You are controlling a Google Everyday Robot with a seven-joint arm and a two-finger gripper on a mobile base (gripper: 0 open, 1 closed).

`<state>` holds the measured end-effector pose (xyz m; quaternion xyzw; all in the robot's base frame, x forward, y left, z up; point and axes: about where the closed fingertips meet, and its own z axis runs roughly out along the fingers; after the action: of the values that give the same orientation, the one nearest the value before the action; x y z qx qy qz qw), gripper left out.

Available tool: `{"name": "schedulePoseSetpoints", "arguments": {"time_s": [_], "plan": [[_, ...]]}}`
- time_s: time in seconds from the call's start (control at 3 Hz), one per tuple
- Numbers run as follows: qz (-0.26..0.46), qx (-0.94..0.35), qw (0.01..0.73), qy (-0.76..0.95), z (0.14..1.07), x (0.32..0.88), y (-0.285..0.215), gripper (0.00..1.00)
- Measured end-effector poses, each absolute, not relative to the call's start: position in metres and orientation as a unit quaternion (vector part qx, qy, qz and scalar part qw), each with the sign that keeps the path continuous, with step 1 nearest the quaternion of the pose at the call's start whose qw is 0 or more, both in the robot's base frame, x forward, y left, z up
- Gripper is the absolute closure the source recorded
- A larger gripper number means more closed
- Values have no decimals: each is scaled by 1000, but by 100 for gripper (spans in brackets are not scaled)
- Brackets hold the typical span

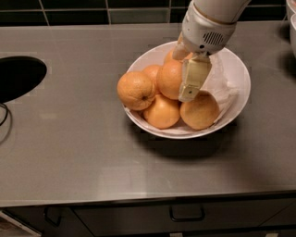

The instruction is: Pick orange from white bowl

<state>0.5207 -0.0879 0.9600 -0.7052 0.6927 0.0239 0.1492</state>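
Note:
The white bowl (238,69) with its thin liner sheet stands on the grey counter right of centre. It holds several oranges. The deep-orange one (169,79) lies in the middle of the pile. My gripper (186,84) reaches down into the bowl from the upper right and sits right at this orange's right side, touching or nearly touching it. An orange with a dark navel dimple (135,90) leans on the bowl's left rim. Two paler oranges (161,112) (200,111) lie at the front. Another orange is partly hidden behind the arm.
A dark round opening (18,76) is cut into the counter at the far left. A dark tiled wall (92,10) runs along the back. A drawer handle (186,214) shows below the counter's front edge. A white object's edge (292,18) is at the far right.

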Motion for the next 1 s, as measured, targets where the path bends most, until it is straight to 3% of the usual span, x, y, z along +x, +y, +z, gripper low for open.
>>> {"name": "schedulePoseSetpoints", "arguments": {"time_s": [1.0], "plan": [[35, -707, 162, 687, 947, 532, -75, 30]]}}
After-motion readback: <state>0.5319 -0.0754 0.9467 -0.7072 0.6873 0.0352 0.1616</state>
